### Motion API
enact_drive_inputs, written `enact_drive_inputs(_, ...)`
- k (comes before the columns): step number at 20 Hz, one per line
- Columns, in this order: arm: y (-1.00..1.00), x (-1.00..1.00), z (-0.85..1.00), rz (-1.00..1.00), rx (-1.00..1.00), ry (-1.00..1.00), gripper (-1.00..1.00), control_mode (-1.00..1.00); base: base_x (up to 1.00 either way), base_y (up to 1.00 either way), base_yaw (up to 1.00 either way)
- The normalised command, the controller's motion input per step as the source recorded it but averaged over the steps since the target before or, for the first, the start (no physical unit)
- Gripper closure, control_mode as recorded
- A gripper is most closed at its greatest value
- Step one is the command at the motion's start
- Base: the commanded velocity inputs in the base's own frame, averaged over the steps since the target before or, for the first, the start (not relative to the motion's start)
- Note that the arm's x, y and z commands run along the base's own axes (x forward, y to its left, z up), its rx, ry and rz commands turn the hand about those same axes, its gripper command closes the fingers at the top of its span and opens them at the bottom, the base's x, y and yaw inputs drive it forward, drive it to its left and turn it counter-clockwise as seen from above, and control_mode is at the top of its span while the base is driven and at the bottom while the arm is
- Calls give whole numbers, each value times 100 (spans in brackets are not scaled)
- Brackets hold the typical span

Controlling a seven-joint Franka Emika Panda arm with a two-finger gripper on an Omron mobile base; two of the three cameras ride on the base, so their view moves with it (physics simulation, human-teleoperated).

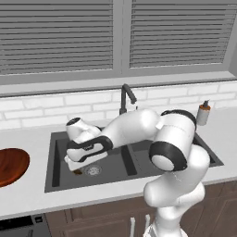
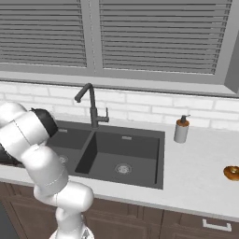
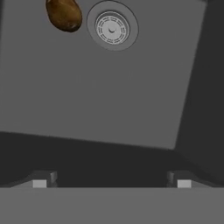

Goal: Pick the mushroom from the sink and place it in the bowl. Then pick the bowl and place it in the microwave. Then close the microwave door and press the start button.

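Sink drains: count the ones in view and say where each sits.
2. One drain sits in the floor of the right basin of the sink. The other drain is in the left basin, beside the mushroom, below the hand.

window blinds (image 1: 55, 34) | white brick wall (image 1: 46, 109) | pale counter (image 2: 200, 172) | brown cabinets (image 2: 154, 224)

Brown mushroom (image 3: 64, 14), dark grey sink (image 1: 134, 162), reddish-brown bowl (image 1: 11, 165).

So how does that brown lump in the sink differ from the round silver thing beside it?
The mushroom is brown, lumpy and loose; the drain is silver, flat, perfectly round and set into the floor. The mushroom looks somewhat smaller. Both lie in the sink, in its left basin.
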Motion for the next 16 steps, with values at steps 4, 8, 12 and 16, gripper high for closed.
enact_drive_inputs(4,0,17,-27,0,-2,-1,-100,-100,0,0,0)
enact_drive_inputs(8,0,34,-21,0,-1,-1,-100,-100,0,0,0)
enact_drive_inputs(12,0,39,-13,3,0,0,-100,-100,0,0,0)
enact_drive_inputs(16,21,53,-9,6,2,0,-100,-100,0,0,0)
